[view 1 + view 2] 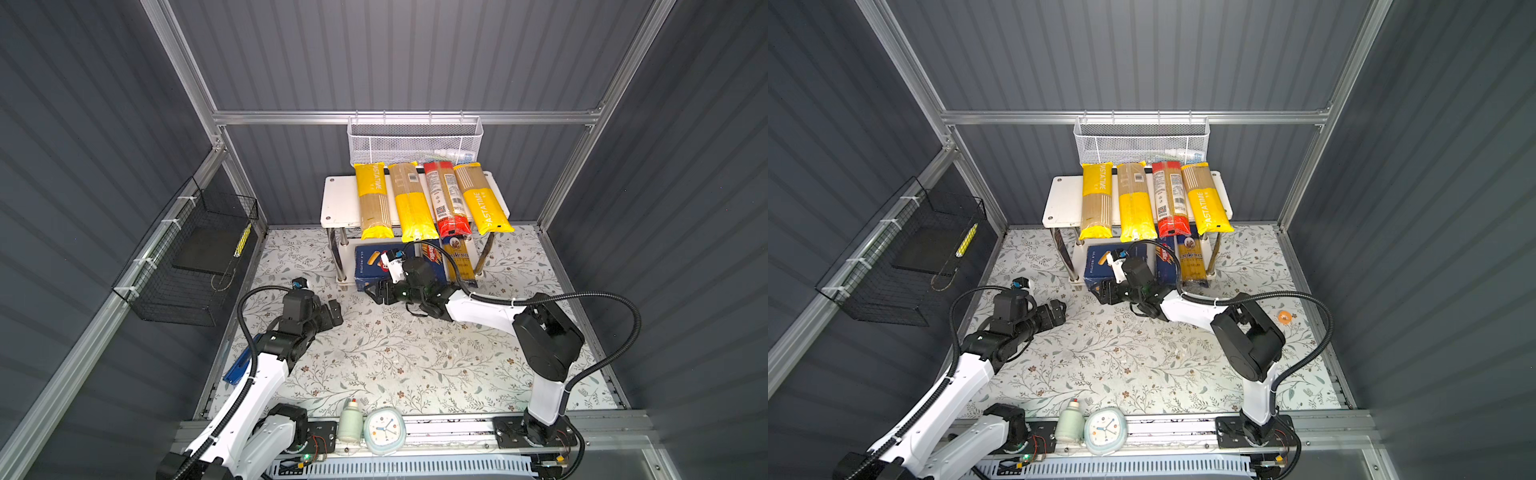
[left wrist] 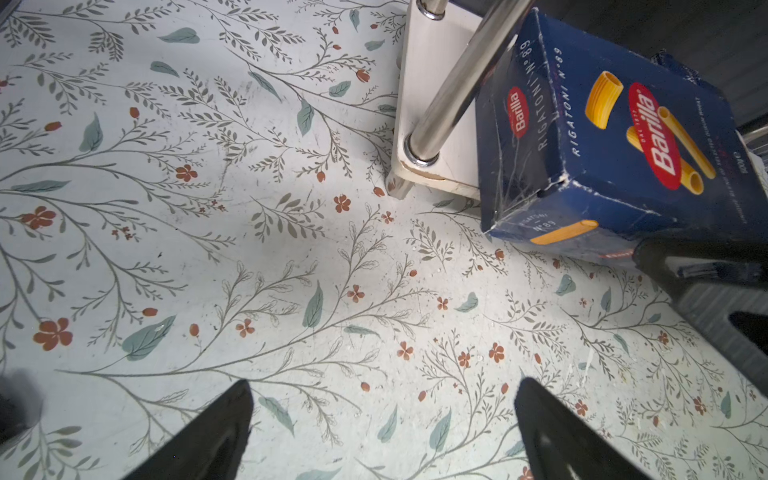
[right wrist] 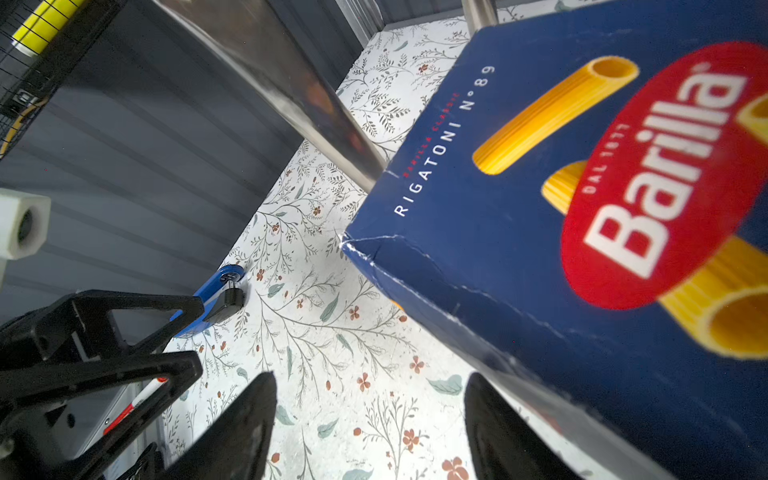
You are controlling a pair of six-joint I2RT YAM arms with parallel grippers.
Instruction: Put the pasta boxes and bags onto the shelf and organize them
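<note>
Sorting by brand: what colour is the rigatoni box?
The rigatoni box is dark blue; right wrist view.

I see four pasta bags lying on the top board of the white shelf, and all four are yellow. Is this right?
Not quite. Four bags do lie on the top board of the shelf, but only three are yellow bags. The third from the left is a red bag with a white label. This can be seen in both top views.
</note>
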